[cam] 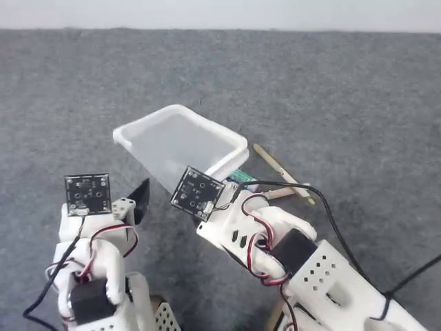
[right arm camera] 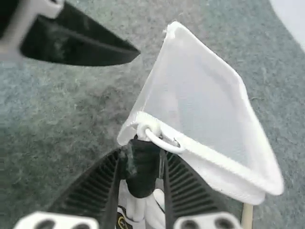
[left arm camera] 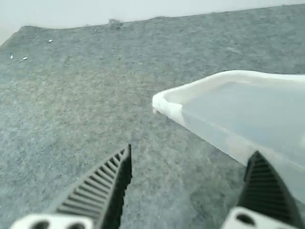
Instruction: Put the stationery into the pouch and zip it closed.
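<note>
Right pincer (right arm camera: 142,160) holds the pouch (cam: 176,141) lengthwise, pointing far-left.

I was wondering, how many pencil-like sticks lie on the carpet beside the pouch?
2. One stick lies diagonally on the carpet right of the pouch; the other stick crosses its near end. An arm may hide more.

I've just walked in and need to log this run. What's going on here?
The right gripper is shut on what looks like a black-capped marker, right at the pouch's zip edge, by the ring. The left gripper hangs open beside a corner of the pouch, touching nothing. A wooden pencil lies on the mat next to the right arm, not yet packed.
</note>
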